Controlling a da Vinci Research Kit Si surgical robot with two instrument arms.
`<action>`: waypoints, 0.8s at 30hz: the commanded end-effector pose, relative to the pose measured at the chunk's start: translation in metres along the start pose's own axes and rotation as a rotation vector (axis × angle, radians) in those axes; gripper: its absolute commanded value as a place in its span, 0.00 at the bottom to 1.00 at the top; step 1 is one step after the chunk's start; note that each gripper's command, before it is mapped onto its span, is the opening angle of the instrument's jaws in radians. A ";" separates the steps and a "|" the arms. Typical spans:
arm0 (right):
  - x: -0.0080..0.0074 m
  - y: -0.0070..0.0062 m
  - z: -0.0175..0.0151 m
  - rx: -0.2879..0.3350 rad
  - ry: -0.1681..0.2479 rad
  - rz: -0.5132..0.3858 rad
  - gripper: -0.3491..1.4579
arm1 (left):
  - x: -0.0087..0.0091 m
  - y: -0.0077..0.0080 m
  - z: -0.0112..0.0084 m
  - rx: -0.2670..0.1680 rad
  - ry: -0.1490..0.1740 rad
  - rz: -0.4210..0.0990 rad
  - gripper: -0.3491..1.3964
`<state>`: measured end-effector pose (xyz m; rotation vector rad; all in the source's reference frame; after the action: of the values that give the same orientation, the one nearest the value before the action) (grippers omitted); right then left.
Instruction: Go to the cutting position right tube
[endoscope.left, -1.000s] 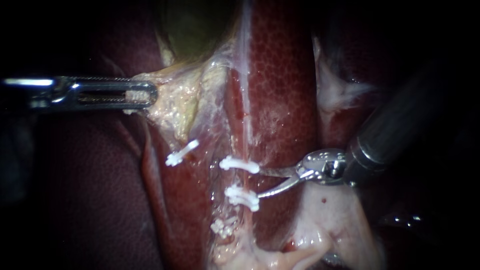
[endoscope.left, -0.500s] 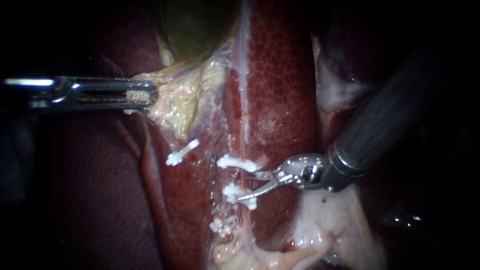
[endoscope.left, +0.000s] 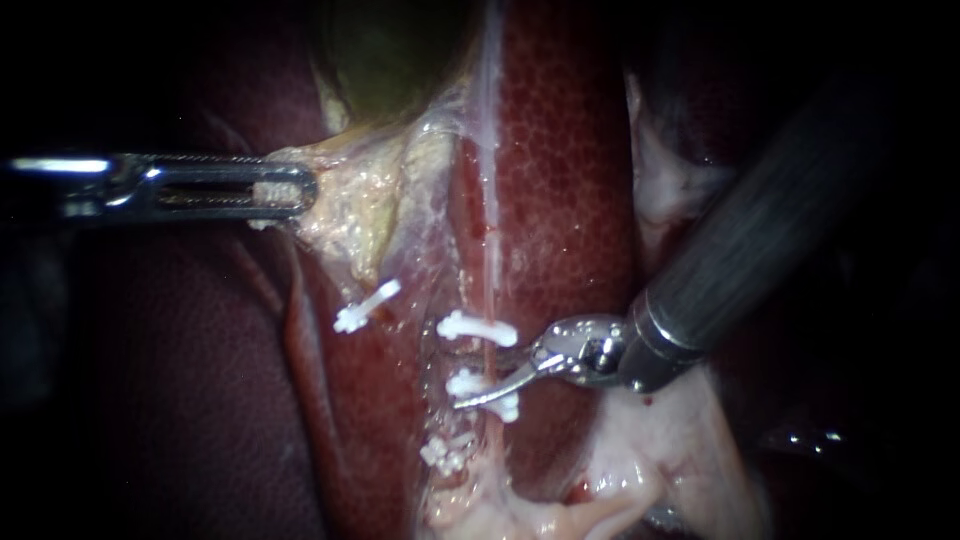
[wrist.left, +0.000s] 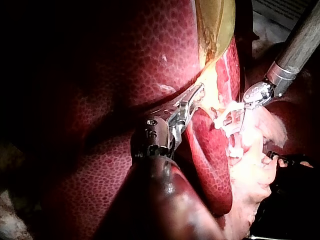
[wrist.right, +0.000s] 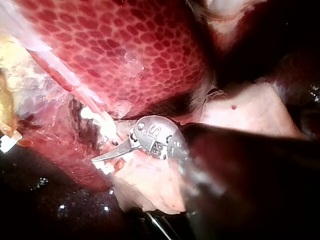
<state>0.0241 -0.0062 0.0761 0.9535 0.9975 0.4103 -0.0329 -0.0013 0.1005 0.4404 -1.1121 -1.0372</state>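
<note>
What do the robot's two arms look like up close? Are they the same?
Not the same. The left instrument is shiny silver, with long, flat jaws that have a slot down the middle and tiny ridged teeth. The right instrument has a thick dark grey shaft, a silver ring at its end, a rounded silver joint and two thin, curved, pointed blades.

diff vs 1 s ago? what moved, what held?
The right instrument slid further in towards the right tube. Its open jaws now reach the tube just below the upper clip, and the lower jaw lies across the lower clip. Nothing was gripped or released. The left instrument stayed shut on the pale tissue; the clips are unmoved.
</note>
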 end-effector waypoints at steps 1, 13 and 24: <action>0.0001 -0.0001 0.0001 0.001 0.002 -0.002 0.72 | 0.0000 0.0000 0.0000 0.000 0.000 0.000 0.00; 0.0007 -0.0003 0.0003 0.028 0.033 0.010 0.72 | 0.0000 0.0000 0.0000 0.000 0.000 0.000 0.00; 0.0010 -0.0012 -0.0001 0.051 0.050 0.015 0.72 | 0.0000 0.0000 -0.0001 0.000 0.000 0.000 0.00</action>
<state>0.0244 -0.0061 0.0745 1.0015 1.0530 0.4242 -0.0328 -0.0013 0.1005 0.4402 -1.1116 -1.0375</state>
